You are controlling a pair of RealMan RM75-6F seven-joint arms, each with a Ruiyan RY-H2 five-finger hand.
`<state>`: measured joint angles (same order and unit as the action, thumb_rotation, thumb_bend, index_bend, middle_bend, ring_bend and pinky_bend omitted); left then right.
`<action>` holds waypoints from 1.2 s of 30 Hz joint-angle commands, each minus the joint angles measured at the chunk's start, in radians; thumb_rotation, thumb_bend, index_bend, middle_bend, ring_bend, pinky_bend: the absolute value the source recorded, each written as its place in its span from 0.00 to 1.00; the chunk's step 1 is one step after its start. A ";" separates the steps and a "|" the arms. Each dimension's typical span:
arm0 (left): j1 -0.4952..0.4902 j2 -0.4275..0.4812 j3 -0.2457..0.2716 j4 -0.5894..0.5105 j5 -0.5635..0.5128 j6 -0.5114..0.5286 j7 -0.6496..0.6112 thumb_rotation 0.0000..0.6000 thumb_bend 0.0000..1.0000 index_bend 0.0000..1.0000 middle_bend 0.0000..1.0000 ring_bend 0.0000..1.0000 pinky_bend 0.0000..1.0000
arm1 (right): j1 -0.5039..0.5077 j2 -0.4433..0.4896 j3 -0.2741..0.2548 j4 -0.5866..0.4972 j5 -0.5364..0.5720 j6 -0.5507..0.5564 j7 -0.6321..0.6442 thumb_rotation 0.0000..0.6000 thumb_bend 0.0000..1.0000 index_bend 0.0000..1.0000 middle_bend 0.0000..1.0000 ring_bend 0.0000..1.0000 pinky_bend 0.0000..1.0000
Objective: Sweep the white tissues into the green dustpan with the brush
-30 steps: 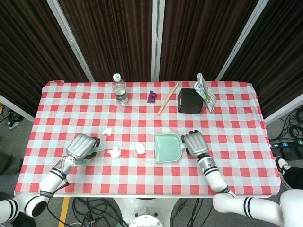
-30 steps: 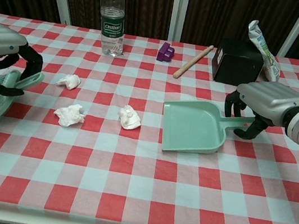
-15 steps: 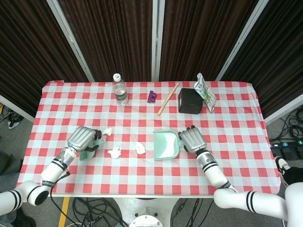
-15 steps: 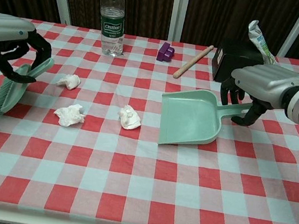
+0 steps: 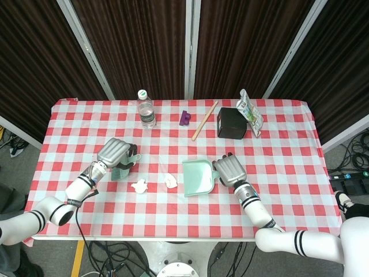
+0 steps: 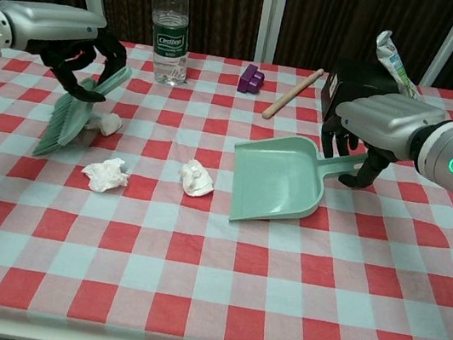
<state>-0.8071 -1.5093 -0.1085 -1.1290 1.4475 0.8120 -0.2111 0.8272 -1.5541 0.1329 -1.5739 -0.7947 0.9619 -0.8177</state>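
While the left hand (image 6: pixel 73 47) grips the brush (image 6: pixel 76 112) (bristles beside a tissue (image 6: pixel 106 123)), the right hand (image 6: pixel 379 130) holds the dustpan (image 6: pixel 280 183).

third tissue (image 6: pixel 110 124) half behind brush (image 6: pixel 70 115), bottle (image 6: pixel 169 23) cap cropped

I see silver shells on the left hand (image 6: pixel 56 22) and right hand (image 6: pixel 387 116), with black fingers. My white arms have black rings, and the right wrist shows a green light.
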 commanded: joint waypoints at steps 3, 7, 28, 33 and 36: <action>-0.070 -0.035 0.008 0.034 0.065 -0.040 -0.129 1.00 0.44 0.56 0.58 0.77 0.93 | 0.012 -0.011 -0.002 0.011 0.011 0.001 0.007 1.00 0.47 0.66 0.55 0.35 0.28; -0.101 -0.048 0.016 0.039 0.093 -0.044 -0.198 1.00 0.44 0.56 0.58 0.76 0.93 | 0.025 -0.026 -0.002 0.028 0.019 -0.008 0.016 1.00 0.47 0.66 0.55 0.35 0.28; -0.122 0.046 0.055 -0.117 0.190 0.139 -0.513 1.00 0.45 0.56 0.58 0.75 0.90 | 0.076 -0.098 -0.010 0.151 -0.035 -0.086 0.125 1.00 0.57 0.67 0.55 0.35 0.27; -0.062 0.121 0.064 -0.248 0.118 0.150 -0.423 1.00 0.45 0.56 0.58 0.75 0.90 | 0.082 -0.088 -0.019 0.156 -0.068 -0.105 0.150 1.00 0.57 0.68 0.56 0.35 0.27; -0.026 0.147 0.076 -0.321 0.068 0.145 -0.341 1.00 0.45 0.56 0.58 0.75 0.90 | 0.084 -0.072 -0.030 0.150 -0.088 -0.113 0.155 1.00 0.57 0.68 0.56 0.35 0.27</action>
<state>-0.8687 -1.3941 -0.0434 -1.3931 1.5595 0.9561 -0.6139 0.9098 -1.6319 0.1076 -1.4211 -0.8767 0.8522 -0.6656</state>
